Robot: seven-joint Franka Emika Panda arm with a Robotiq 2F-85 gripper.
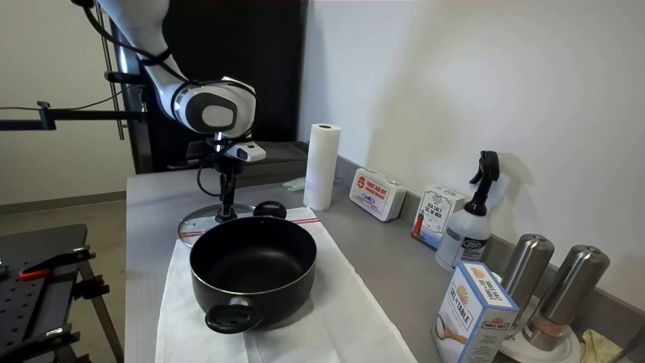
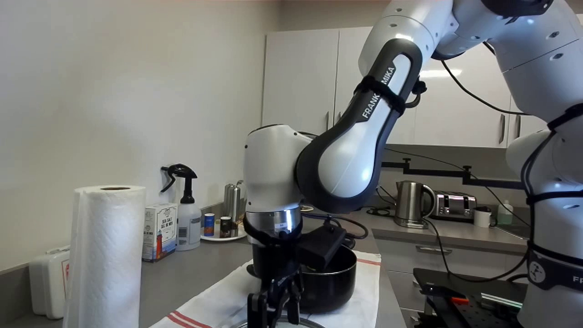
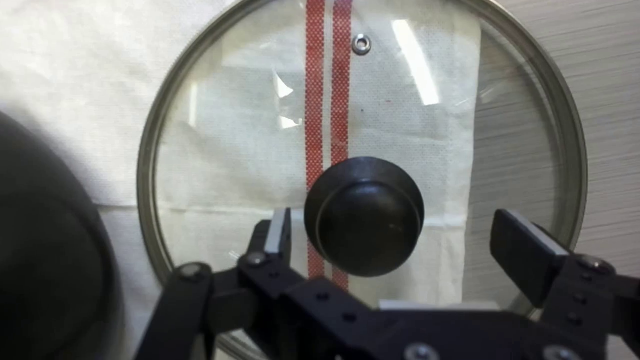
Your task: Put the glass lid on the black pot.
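The glass lid (image 1: pixel 194 223) lies flat, partly on the white cloth and partly on the bare counter, just behind the black pot (image 1: pixel 282 297). The pot stands open on the cloth and hides part of the lid. In the wrist view the lid (image 3: pixel 235 130) fills the middle, with its dark knob (image 3: pixel 367 220) upright. My gripper (image 3: pixel 400 235) is open, pointing down over the lid; the knob appears between the fingers, closer to the left finger, with a gap on each side. In an exterior view the gripper (image 2: pixel 275 312) hides much of the lid (image 2: pixel 314 321).
A paper towel roll (image 1: pixel 322 166) stands close behind the pot. A first aid kit (image 1: pixel 377 195), salt boxes (image 1: pixel 473 317), a spray bottle (image 1: pixel 463 234) and steel canisters (image 1: pixel 567 292) line the wall. A blurred dark pot part (image 3: pixel 50 250) shows left in the wrist view.
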